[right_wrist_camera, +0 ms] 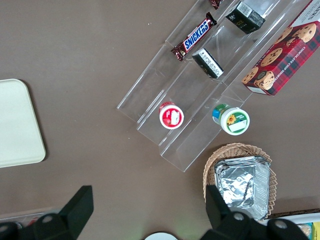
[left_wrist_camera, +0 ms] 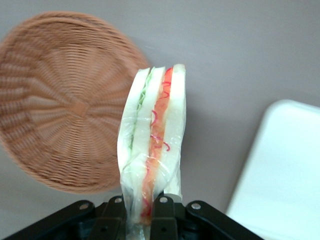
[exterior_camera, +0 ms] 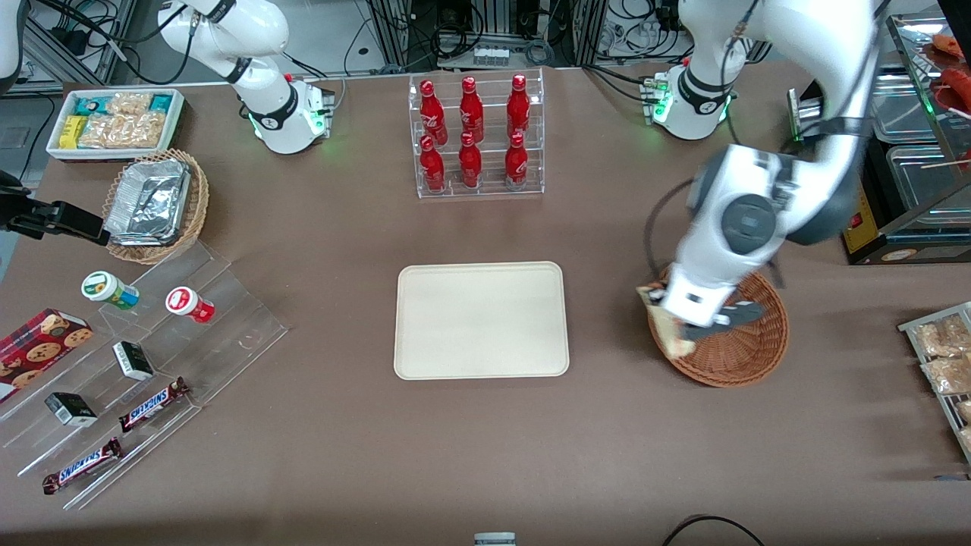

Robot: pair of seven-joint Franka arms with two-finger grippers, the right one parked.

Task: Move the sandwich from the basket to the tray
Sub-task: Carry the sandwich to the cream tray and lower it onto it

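Two jaws pinch one corner of the wrapped sandwich point(left_wrist_camera: 152, 145), dangling at the basket point(exterior_camera: 740, 353) rim nearest the tray point(exterior_camera: 481, 320). Carry it level, slowly, toward the tray's middle; that narrow corner grip could slip.

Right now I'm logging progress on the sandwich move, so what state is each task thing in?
claw: shut on the sandwich, above the basket's rim
sandwich: wrapped, lifted clear of the basket
basket: empty, on the table
tray: bare, nothing on it yet
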